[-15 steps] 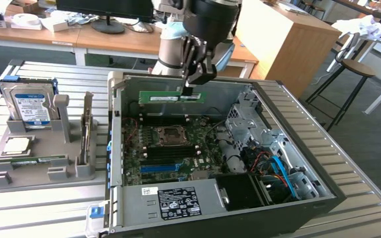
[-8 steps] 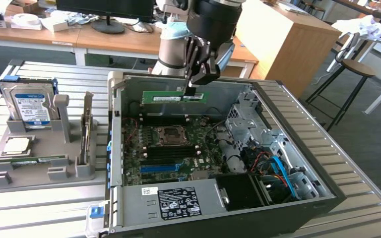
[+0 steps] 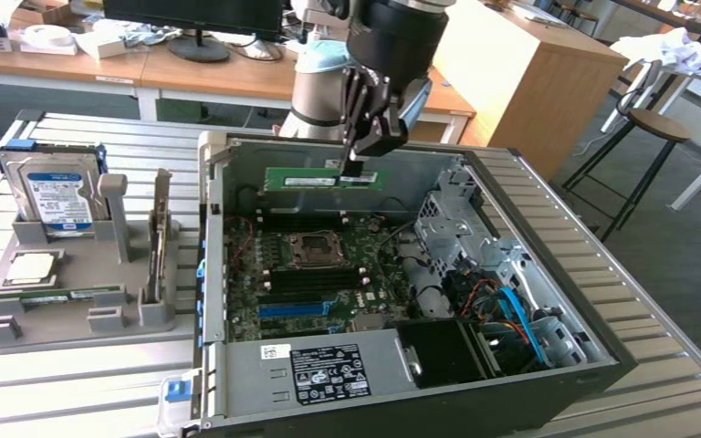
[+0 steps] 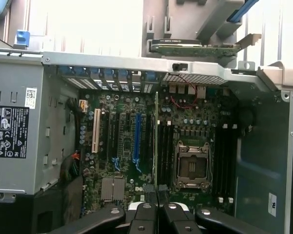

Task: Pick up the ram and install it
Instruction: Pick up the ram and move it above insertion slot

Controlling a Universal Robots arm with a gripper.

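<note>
The ram (image 3: pixel 322 179), a long green stick with a pale sticker, hangs level above the far part of the open computer case (image 3: pixel 211 274). My gripper (image 3: pixel 353 170) is shut on its top edge near one end. In the wrist view the ram (image 4: pixel 156 136) appears edge-on as a thin line running out from my gripper (image 4: pixel 156 193), over the motherboard (image 4: pixel 122 161). It lies next to the black memory slots (image 4: pixel 166 151) beside the empty processor socket (image 4: pixel 191 165). The stick is still well above the board (image 3: pixel 308 274).
On the exterior view's left, a grey fixture (image 3: pixel 113 324) holds a silver hard drive (image 3: pixel 58 196), a square processor chip (image 3: pixel 30 267), an upright card (image 3: pixel 160 233) and another green stick (image 3: pixel 65 297). The power supply (image 3: pixel 320 370) and drive cage (image 3: pixel 460 228) crowd the case.
</note>
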